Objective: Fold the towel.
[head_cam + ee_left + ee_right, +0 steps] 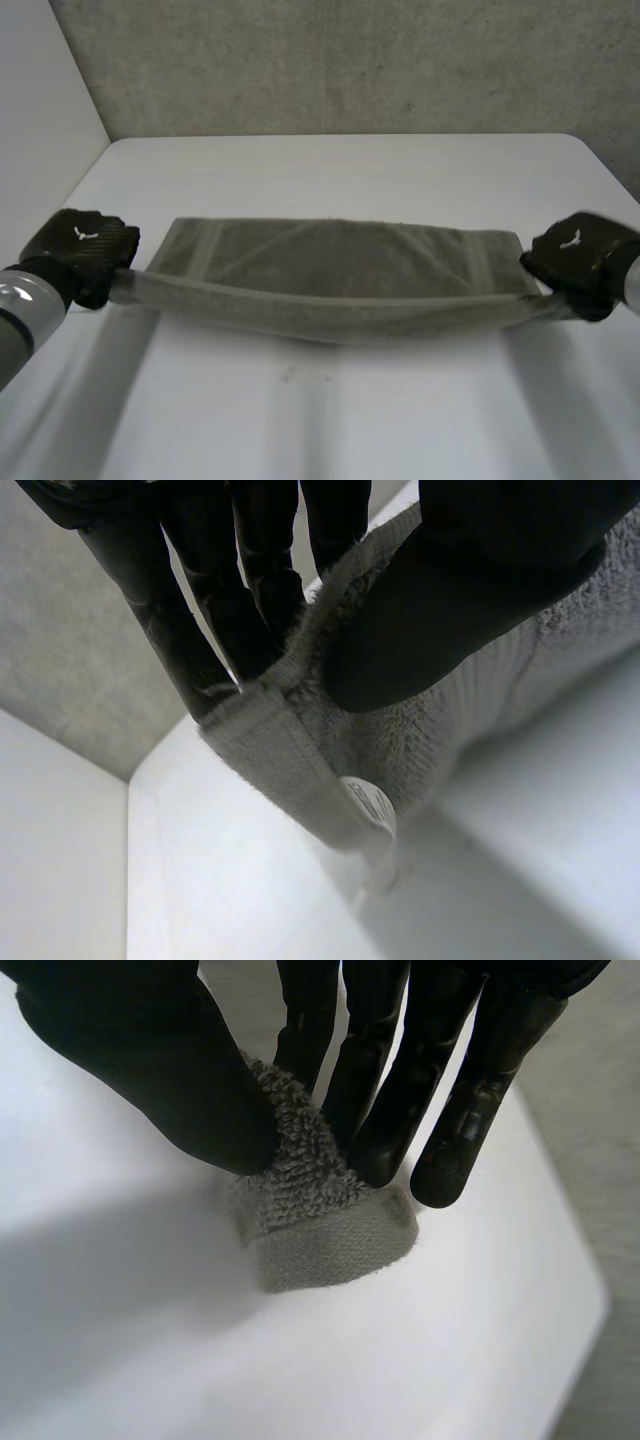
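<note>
While the towel [330, 270] lies across the middle of the surface [350, 430], its near edge is raised and sags between two grasps. The left robot hand [85, 250] pinches the near left corner against its thumb, and the right robot hand [580, 262] pinches the near right corner likewise. The right grasp takes in little cloth, so an outward pull may free that corner. Unequal travel of the two hands would probably skew the fold, and the slack middle may drag.

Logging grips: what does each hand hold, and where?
The grey terry towel: left hand pinches its near left corner, right hand its near right corner.
</note>
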Controlling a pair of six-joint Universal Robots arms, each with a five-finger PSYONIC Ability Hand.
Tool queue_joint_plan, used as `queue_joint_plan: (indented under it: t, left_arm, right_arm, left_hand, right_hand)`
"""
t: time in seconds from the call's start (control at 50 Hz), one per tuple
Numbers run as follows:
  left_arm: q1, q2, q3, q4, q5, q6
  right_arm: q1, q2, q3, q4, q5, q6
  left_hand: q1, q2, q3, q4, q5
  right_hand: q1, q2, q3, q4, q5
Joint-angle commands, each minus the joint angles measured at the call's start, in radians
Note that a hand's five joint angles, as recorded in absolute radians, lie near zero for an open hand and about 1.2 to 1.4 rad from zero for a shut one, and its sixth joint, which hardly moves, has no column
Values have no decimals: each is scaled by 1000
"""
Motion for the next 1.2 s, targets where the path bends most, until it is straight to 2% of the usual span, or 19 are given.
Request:
queue_joint_plan:
  t: [0.02, 0.06, 0.12, 0.18, 0.28, 0.38, 0.5, 0.54, 0.56, 0.58, 0.6, 0.62, 0.64, 0.66, 0.78, 0.9, 1.0, 1.08, 1.2]
  left_arm:
    - [7, -76, 61, 75, 72, -12]
    - [-16, -212, 145, 148, 59, -8]
    - [-30, -271, 198, 174, 56, -9]
    - [-58, -403, 323, 204, 42, -12]
    - [-88, -666, 578, 214, -54, -14]
    - [-123, -797, 728, 211, -106, -17]
    - [-130, -875, 817, 216, -116, -12]
    - [-131, -911, 856, 216, -117, -12]
    - [-131, -911, 856, 216, -117, -12]
    - [-133, -921, 865, 214, -117, -12]
    - [-136, -925, 866, 214, -116, -8]
    - [-136, -925, 866, 214, -116, -8]
    - [-146, -926, 868, 214, -119, -6]
    - [-156, -926, 871, 214, -117, -5]
    - [-168, -905, 873, 214, -120, -11]
    - [-174, -808, 828, 201, -131, -28]
    - [-179, -722, 727, 194, -143, -64]
    - [-177, -597, 592, 199, -134, -144]
    - [-174, -446, 422, 259, -129, -303]
  right_arm:
    - [0, 38, -18, -196, 7, 7]
    - [5, 158, -64, -299, 27, 39]
    - [52, 267, -116, -372, 68, 67]
    - [89, 322, -144, -407, 95, 72]
    - [131, 490, -223, -614, 177, 65]
    - [137, 559, -237, -760, 182, 64]
    - [151, 610, -247, -889, 188, 64]
    - [155, 642, -263, -920, 193, 64]
    - [155, 642, -263, -920, 193, 64]
    - [157, 654, -271, -920, 194, 64]
    - [158, 661, -273, -918, 199, 64]
    - [158, 661, -273, -918, 199, 64]
    - [161, 664, -273, -917, 203, 64]
    - [163, 661, -270, -915, 208, 65]
    - [157, 612, -253, -914, 214, 79]
    - [148, 466, -153, -880, 203, 148]
    - [137, 372, -86, -733, 182, 272]
    - [65, 331, -29, -546, 107, 384]
    - [-6, 329, 58, -496, -2, 432]
  left_hand:
    - [207, 180, 181, 178, 185]
    - [207, 180, 181, 178, 185]
    - [207, 180, 181, 178, 185]
    - [207, 180, 181, 178, 185]
    - [207, 180, 181, 178, 185]
    - [207, 180, 181, 178, 185]
    - [207, 180, 181, 178, 185]
    - [207, 180, 181, 178, 185]
    - [207, 180, 181, 178, 185]
    - [207, 180, 181, 178, 185]
    - [-217, -244, -243, -245, -239]
    - [-221, -249, -247, -250, -243]
    - [-835, -862, -861, -863, -856]
    - [-1015, -1042, -1041, -1043, -1037]
    - [-1014, -1041, -1040, -1042, -1036]
    - [-1011, -1039, -1037, -1040, -1033]
    - [-1005, -1033, -1031, -1034, -1027]
    - [-1008, -1036, -1034, -1037, -1030]
    - [-1014, -1041, -1040, -1042, -1036]
  right_hand:
    - [430, 212, 203, 199, 244]
    - [430, 212, 203, 199, 244]
    - [430, 212, 203, 199, 244]
    - [430, 212, 203, 199, 244]
    - [430, 212, 203, 199, 244]
    - [430, 212, 203, 199, 244]
    - [430, 212, 203, 199, 244]
    - [250, 33, 24, 20, 65]
    - [249, 31, 22, 18, 63]
    - [-92, -309, -318, -322, -277]
    - [-592, -809, -818, -822, -777]
    - [-597, -814, -823, -827, -782]
    - [-792, -1010, -1018, -1023, -978]
    - [-792, -1010, -1018, -1023, -978]
    - [-792, -1010, -1018, -1023, -978]
    - [-792, -1010, -1018, -1023, -978]
    - [-792, -1010, -1018, -1023, -978]
    - [-792, -1010, -1018, -1023, -978]
    - [-724, -941, -950, -954, -909]
